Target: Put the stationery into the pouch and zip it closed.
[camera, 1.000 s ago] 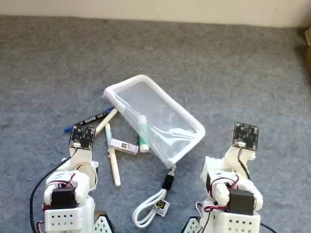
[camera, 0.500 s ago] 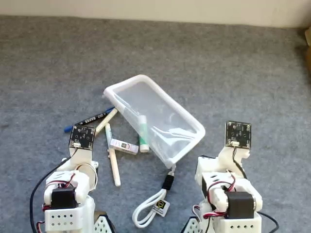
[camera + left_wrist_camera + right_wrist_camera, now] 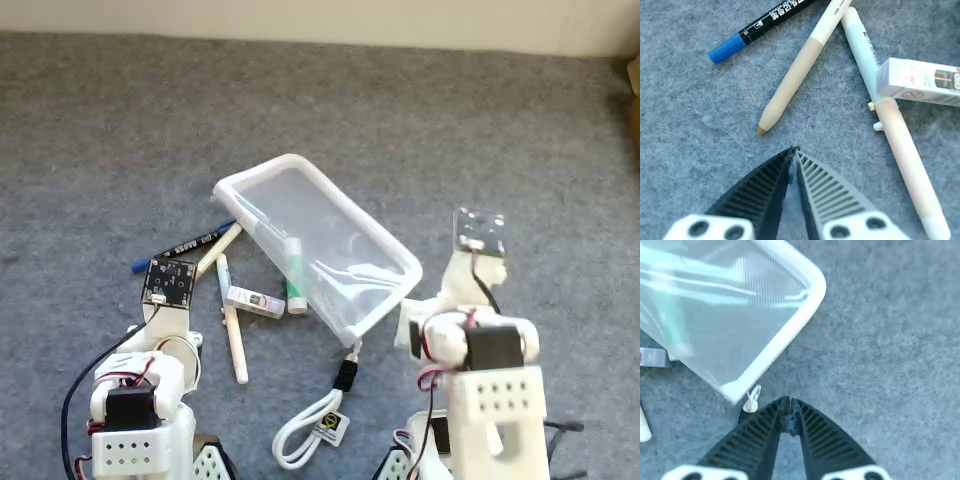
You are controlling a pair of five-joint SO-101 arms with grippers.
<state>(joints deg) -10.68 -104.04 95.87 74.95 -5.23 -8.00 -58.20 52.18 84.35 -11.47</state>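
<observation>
A clear pouch (image 3: 318, 238) with a white rim lies mid-table, its zip pull (image 3: 752, 399) at the near corner. Left of it lie a blue marker (image 3: 761, 26), a beige pen (image 3: 799, 71), a pale green and cream pen (image 3: 907, 162) and a small white box (image 3: 920, 82). A green stick (image 3: 294, 272) rests along the pouch's left edge. My left gripper (image 3: 793, 150) is shut and empty, just short of the beige pen's tip. My right gripper (image 3: 789, 402) is shut and empty, close beside the zip pull.
The pouch's coiled white strap (image 3: 308, 425) with a black band lies near the front between the two arm bases. Grey carpet (image 3: 480, 120) covers the table, with free room behind and to the right of the pouch.
The right arm has risen and swung forward and left towards the pouch's near corner. The left arm and the stationery have not moved.
</observation>
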